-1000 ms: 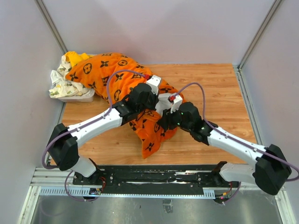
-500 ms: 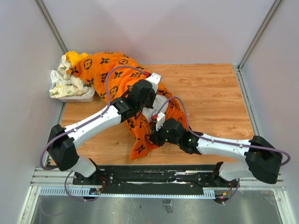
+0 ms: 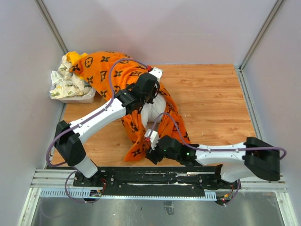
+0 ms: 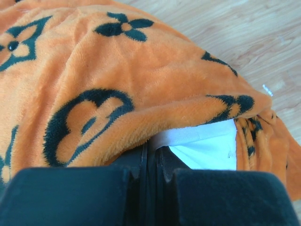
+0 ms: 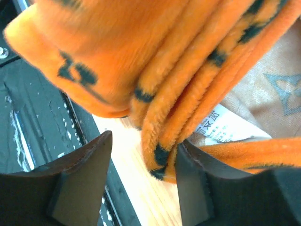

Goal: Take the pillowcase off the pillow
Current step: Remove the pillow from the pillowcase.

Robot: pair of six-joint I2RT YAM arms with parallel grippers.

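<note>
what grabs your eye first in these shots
The bright orange monogram pillowcase sprawls from the far left corner toward the near edge. A white pillow peeks out beneath it where the left claw is pinched shut, while a fold hangs between the open fingers of the right claw.

A: What sat at the table's far-left corner?
B: White tub. Floral cloth was heaped in it, yellow cloth on top at the back.
A: Near edge?
B: Black rail ran along it, just beside the wood.
</note>
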